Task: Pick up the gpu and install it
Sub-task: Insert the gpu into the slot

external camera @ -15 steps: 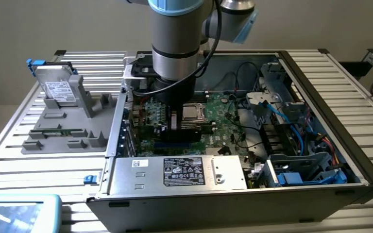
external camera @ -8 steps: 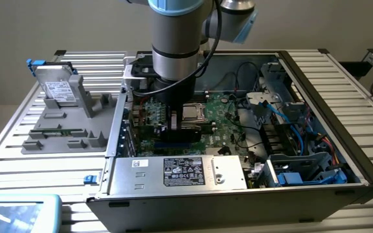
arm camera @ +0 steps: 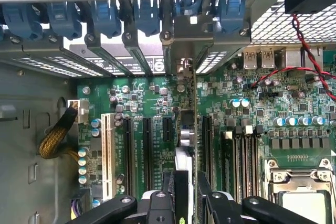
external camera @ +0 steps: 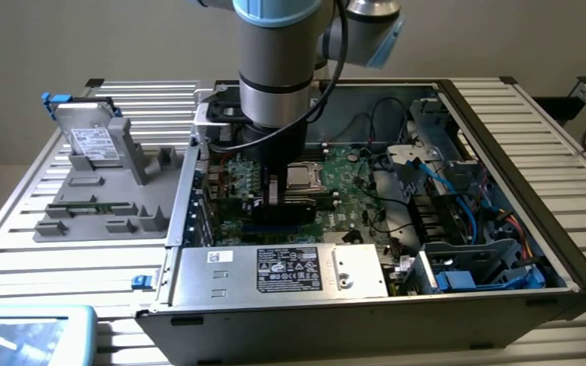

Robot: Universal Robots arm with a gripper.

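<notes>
step: install phase imo, not pickup. The gpu (arm camera: 195,129) is down inside the case (external camera: 497,152), right over the mobo (arm camera: 152,103).
end effector: (arm camera: 192,186) clamped on the gpu, a finger (arm camera: 178,190) on each face of the card, holding it by the upper edge.
gpu pose: up on edge, so the wrist cam sees it as a thin line. Bracket end points at the rear slot covers (arm camera: 142,51).
gpu vs slots: the line falls between the short slot (arm camera: 167,129) and a long black one (arm camera: 206,145). Which slot it's aimed at, can't say for sure.
seated?: can't tell. The bottom edge is hidden behind the card itself, so it could be in a slot or just above one.
next move needs (my read): card kept dead upright, connector edge square to the slot, bracket lined up w/ the gap in the rear panel, then a straight press w/o side drift. Tight spot, w/ small parts close on both sides.
risk: any tilt and the edge prob catches the slot lip or the bracket fouls the panel.
rest: hdd (external camera: 94,141) and ram stick (external camera: 91,206) sit in the grey holder (external camera: 110,187) on the surface (external camera: 28,259) at the exterior view's left, well apart from the case.
</notes>
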